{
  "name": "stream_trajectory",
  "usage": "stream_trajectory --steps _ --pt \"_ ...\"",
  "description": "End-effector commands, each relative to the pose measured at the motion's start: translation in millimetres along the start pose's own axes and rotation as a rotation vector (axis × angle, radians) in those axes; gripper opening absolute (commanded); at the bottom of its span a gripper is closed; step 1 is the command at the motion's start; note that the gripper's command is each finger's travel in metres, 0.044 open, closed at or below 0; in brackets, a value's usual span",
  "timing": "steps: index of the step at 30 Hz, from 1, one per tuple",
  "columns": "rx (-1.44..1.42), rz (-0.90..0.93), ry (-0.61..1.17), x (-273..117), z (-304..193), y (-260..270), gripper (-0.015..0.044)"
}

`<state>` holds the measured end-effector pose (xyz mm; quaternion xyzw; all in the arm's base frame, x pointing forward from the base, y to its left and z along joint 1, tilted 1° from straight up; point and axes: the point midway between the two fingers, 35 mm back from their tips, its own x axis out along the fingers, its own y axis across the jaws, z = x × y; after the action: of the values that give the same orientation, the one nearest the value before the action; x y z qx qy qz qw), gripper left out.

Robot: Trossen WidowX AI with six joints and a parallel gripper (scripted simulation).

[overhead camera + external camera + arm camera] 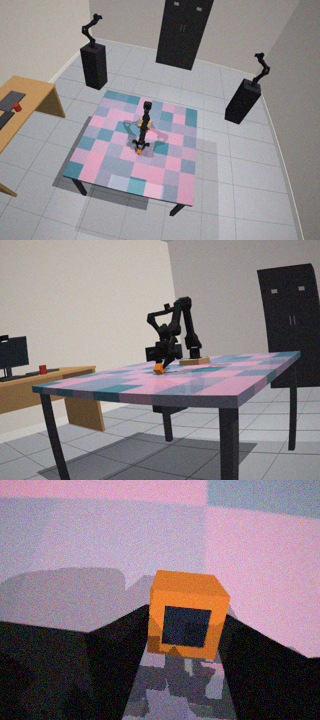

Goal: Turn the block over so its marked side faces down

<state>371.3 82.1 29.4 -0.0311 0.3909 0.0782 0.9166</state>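
Observation:
An orange block (139,151) (158,368) (182,585) is held between the fingers of my gripper (139,149) (162,365) (183,615). The gripper is shut on it and leans at a slant. The block is tilted in the exterior view, with its lowest corner at or just above the patchwork table (148,171) (165,382); contact is hard to tell. Its marked side, a dark square (187,626) framed in orange, faces back toward the wrist camera. That side is not visible in either the top or the exterior view.
My arm's wooden base (149,123) (189,361) stands on the table behind the gripper. A desk (38,86) (80,370) with a red cup (17,107) (42,369) is off to the left. Two other arms stand on black pedestals (94,67) (241,103) beyond the table.

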Motion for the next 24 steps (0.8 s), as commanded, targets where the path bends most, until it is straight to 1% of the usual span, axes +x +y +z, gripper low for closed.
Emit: stream_trajectory --steps 1,9,17,24 --pt "-0.004 -0.006 -0.046 4.4 -4.8 -0.8 0.0" --pt "-0.004 -0.006 -0.168 4.6 -10.9 -1.0 0.0" --pt "-0.002 -0.006 -0.286 -3.6 -16.6 -1.7 0.0" --pt "-0.002 -0.006 -0.326 -6.6 -16.0 -1.8 0.0"
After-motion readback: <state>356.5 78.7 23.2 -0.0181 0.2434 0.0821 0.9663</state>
